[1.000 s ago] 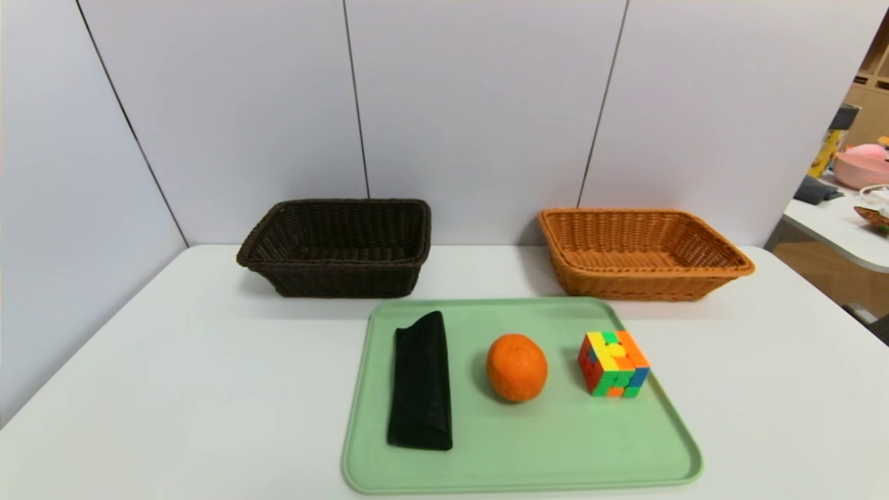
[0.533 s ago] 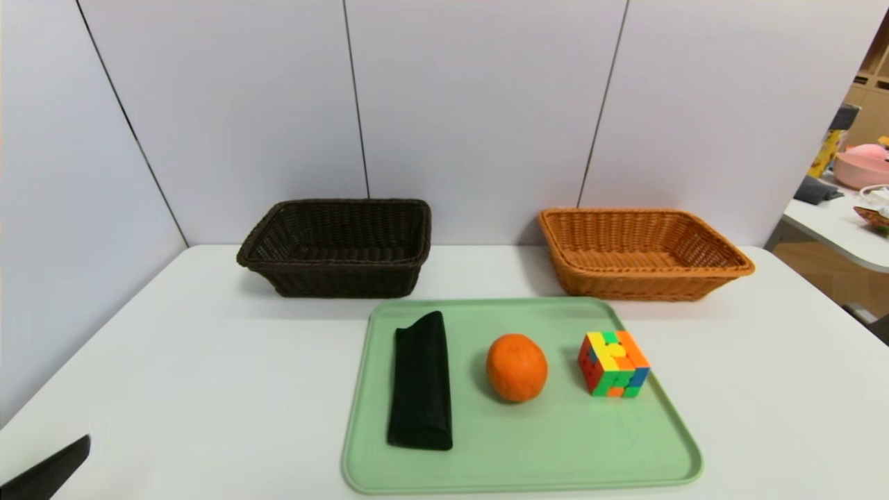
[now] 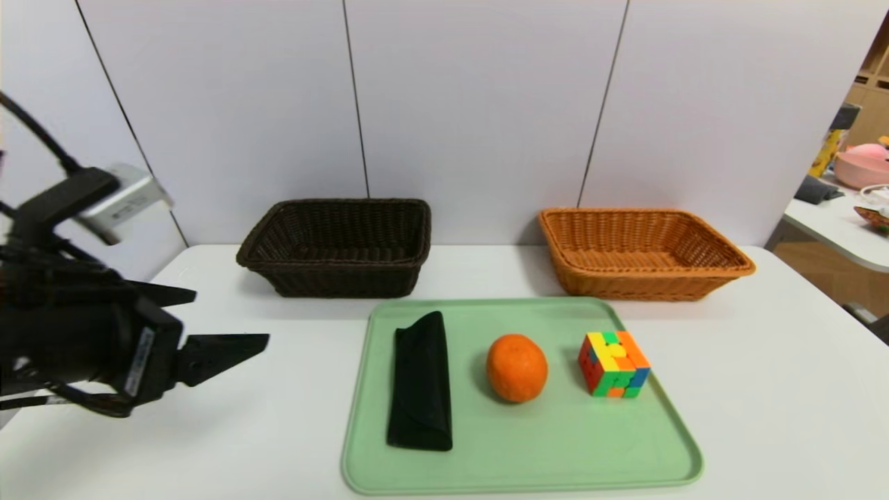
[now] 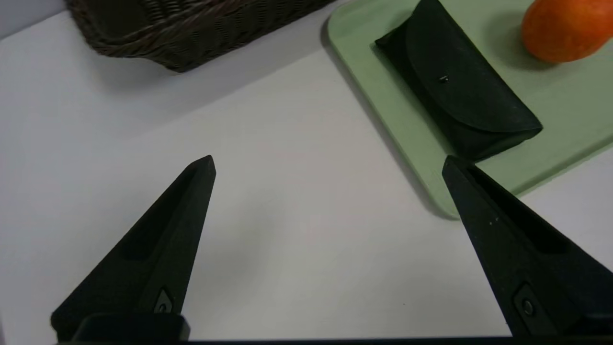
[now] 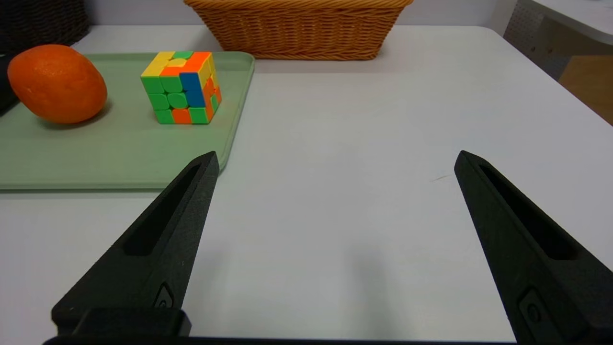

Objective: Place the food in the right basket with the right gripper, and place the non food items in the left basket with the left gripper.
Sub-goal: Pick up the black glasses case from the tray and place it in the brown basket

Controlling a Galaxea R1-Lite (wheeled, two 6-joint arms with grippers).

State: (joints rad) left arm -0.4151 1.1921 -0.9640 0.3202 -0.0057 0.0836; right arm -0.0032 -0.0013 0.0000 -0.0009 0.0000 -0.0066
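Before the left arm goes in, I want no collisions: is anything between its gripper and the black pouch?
Nothing visible. The left gripper, open, hovers over bare table; the black pouch lies at the green tray's near-left edge.

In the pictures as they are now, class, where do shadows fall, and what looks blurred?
Head view: the left pincer looks smeared at the frame's left edge; soft shadows sit beside the orange on the green tray. Left wrist view: the dark brown basket casts a broad shadow on the table. Right wrist view: the open right pincer casts faint shadows.
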